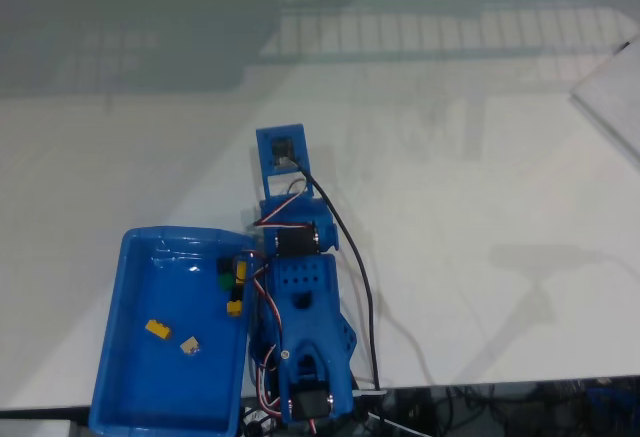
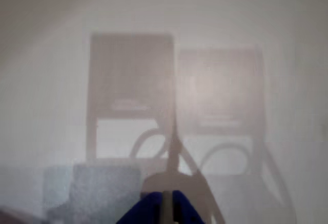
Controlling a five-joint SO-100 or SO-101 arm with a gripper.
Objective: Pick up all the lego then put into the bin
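Lego [image 1: 157, 329] bricks lie inside blue bin [image 1: 140, 412] on glossy white table [image 1: 480, 257]; fingers [image 2: 166, 206] closed, empty.

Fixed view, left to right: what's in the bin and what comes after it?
Bin's left wall → yellow-orange lego → tan lego → blue arm → black cable → pale flat object at the right edge.
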